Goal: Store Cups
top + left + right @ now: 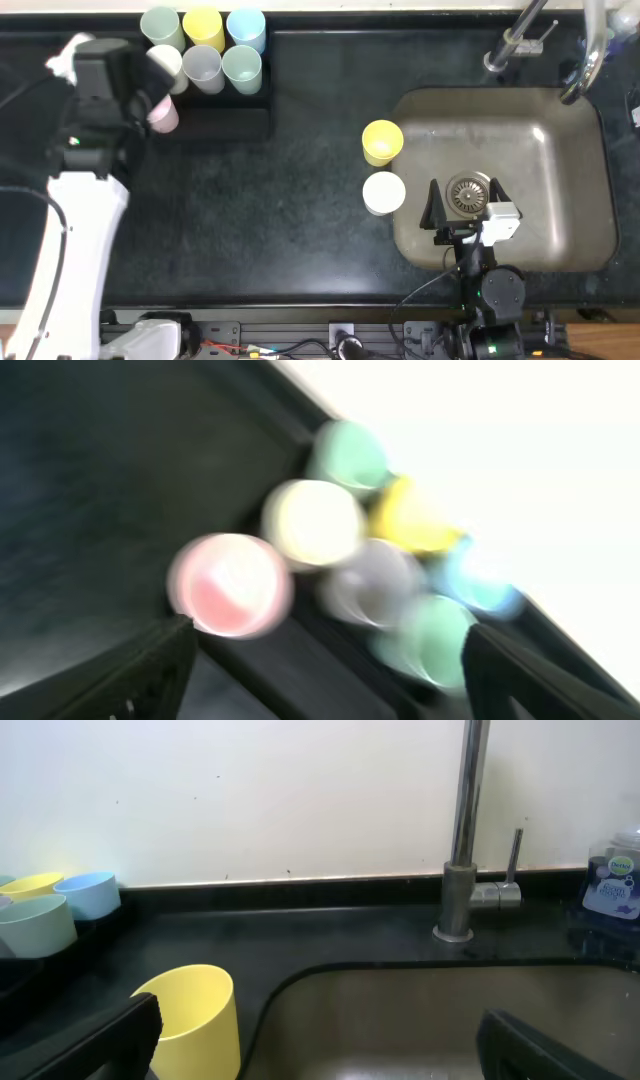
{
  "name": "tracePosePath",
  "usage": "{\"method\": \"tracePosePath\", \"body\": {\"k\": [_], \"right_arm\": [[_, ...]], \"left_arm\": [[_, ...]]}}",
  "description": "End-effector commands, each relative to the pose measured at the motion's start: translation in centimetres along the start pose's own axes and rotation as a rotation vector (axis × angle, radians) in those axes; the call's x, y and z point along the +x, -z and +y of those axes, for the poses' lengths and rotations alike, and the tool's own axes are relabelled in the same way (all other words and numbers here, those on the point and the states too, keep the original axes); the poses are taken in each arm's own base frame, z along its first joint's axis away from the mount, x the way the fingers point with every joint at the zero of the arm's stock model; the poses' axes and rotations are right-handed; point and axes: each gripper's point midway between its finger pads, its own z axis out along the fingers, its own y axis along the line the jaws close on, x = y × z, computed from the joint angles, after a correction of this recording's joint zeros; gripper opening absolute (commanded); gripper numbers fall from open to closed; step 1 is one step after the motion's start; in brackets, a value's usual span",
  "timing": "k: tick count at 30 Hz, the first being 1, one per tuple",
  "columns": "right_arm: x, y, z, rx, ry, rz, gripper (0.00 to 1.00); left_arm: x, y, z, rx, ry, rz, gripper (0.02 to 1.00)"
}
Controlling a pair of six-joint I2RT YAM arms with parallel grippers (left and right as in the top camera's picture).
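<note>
The left gripper's dark fingers stand wide apart, with a pink plastic cup just beside one of them, at the edge of a black plastic tray. Six pastel plastic cups crowd the tray's back. The right gripper hangs over the steel sink, fingers likewise spread. A yellow plastic cup and a white plastic cup stand on the dark counter, just beside the sink's left rim.
</note>
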Motion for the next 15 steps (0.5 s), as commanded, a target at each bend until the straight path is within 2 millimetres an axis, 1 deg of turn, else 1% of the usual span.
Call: {"method": "tracePosePath", "body": {"k": [1, 2, 4, 7, 10, 12, 15], "right_arm": [[0.3, 0.0, -0.1, 0.006, 0.0, -0.002, 0.998], [0.3, 0.0, -0.1, 0.006, 0.0, -0.002, 0.998], [0.3, 0.0, -0.1, 0.006, 0.0, -0.002, 0.998], [0.3, 0.0, -0.1, 0.006, 0.0, -0.002, 0.998], [0.3, 0.0, -0.1, 0.006, 0.0, -0.002, 0.996], [0.3, 0.0, -0.1, 0.006, 0.0, -0.002, 0.998], [0.3, 0.0, -0.1, 0.006, 0.0, -0.002, 0.996]], "left_arm": [[3.7, 2.3, -7.6, 0.175, -0.208, 0.051, 0.939], [5.1, 2.7, -9.2, 0.209, -0.244, 0.074, 0.947], [8.3, 3.2, -11.7, 0.252, -0.309, 0.129, 0.963], [13.4, 3.5, -14.7, 0.287, -0.408, 0.22, 0.967], [17.9, 3.6, -17.1, 0.291, -0.482, 0.307, 0.967], [20.4, 3.4, -18.3, 0.291, -0.532, 0.368, 0.967], [23.7, 3.0, -19.7, 0.29, -0.579, 0.472, 0.967]]}}
